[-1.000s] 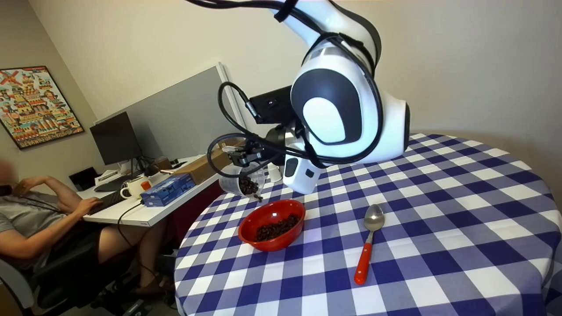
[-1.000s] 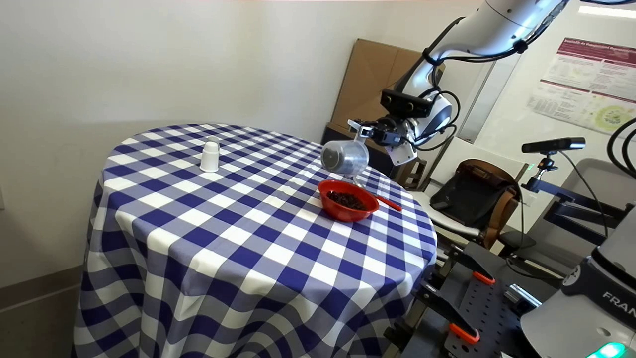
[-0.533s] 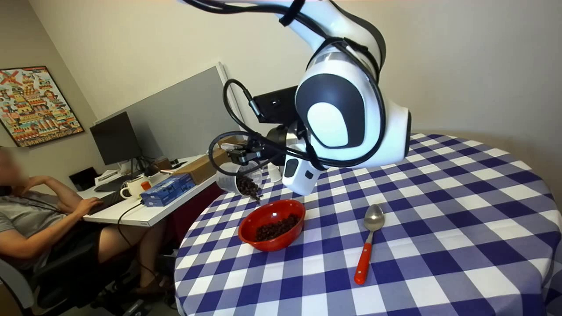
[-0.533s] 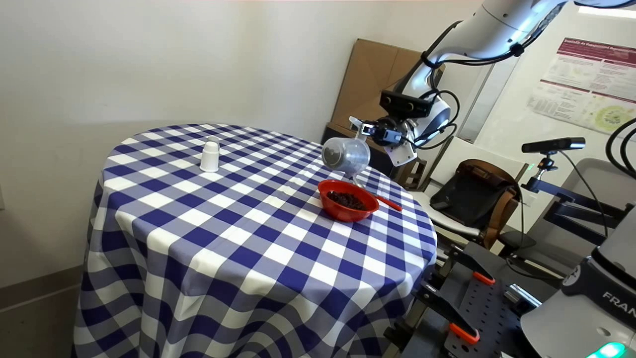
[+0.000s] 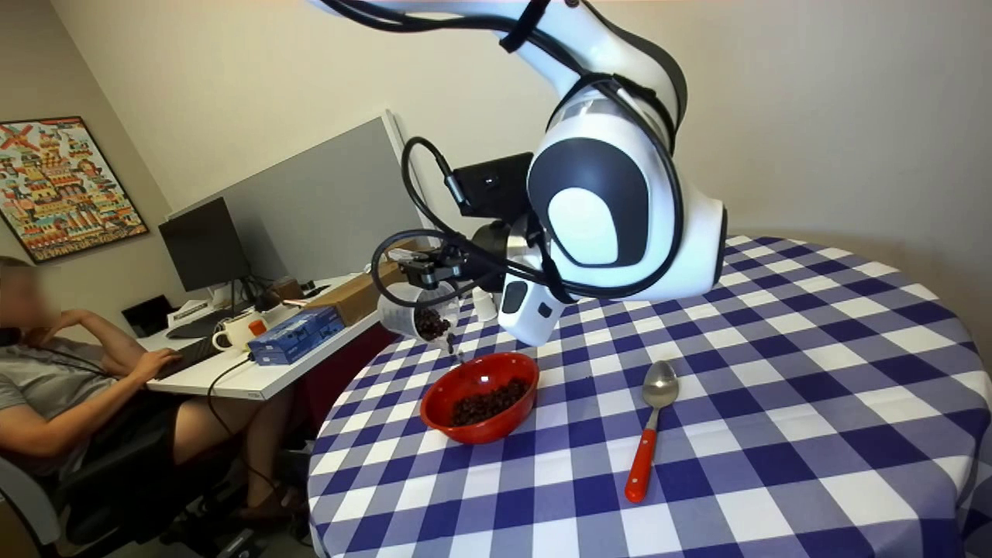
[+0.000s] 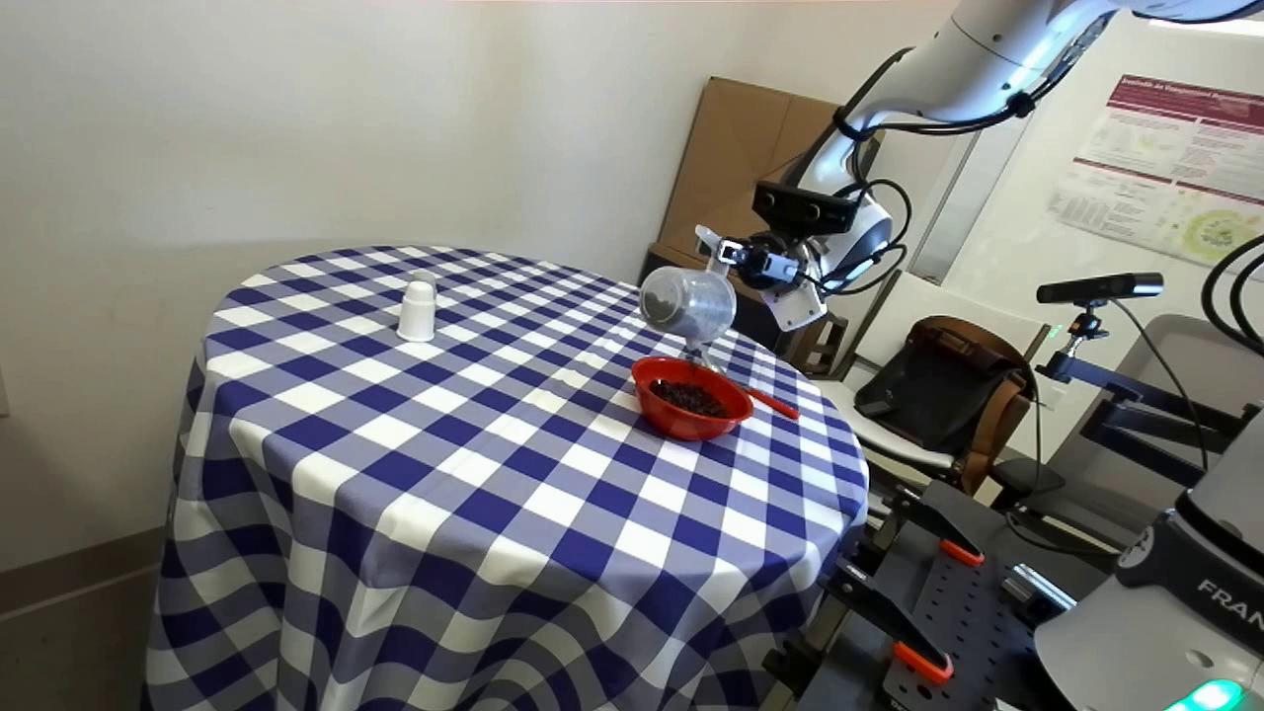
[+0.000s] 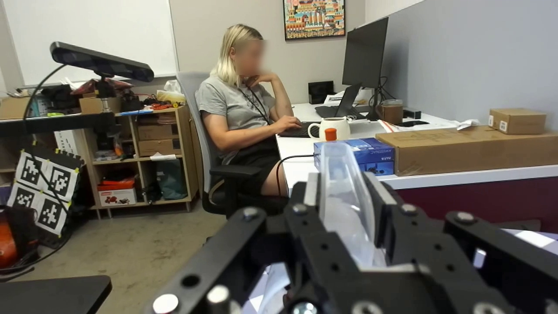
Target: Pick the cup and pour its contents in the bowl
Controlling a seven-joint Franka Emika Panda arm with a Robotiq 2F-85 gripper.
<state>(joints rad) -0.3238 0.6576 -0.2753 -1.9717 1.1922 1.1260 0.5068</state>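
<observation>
The cup, a clear tumbler with a handle and spout, is in the air in both exterior views (image 5: 397,316) (image 6: 688,304). It is tilted, mouth down toward the bowl, with dark bean-like pieces (image 5: 431,323) near its lip. My gripper (image 5: 425,273) is shut on the cup's handle; the wrist view shows the clear handle between the fingers (image 7: 346,192). The red bowl (image 5: 482,432) stands on the table just below the spout and also shows in an exterior view (image 6: 691,425). Dark pieces (image 5: 491,401) lie in it. The cup's body is mostly hidden in the wrist view.
A silver spoon with a red handle (image 5: 642,465) lies beside the bowl on the checked tablecloth (image 5: 744,480). White stacked cups (image 6: 417,312) stand farther off on the table. A desk with a blue box (image 5: 297,335) and a seated person (image 5: 70,380) are beyond the table edge.
The cup has tilted further, its base rising, and has shifted slightly left in an exterior view. The dark pile at its lip looks smaller than half a second ago. The bowl has not moved.
</observation>
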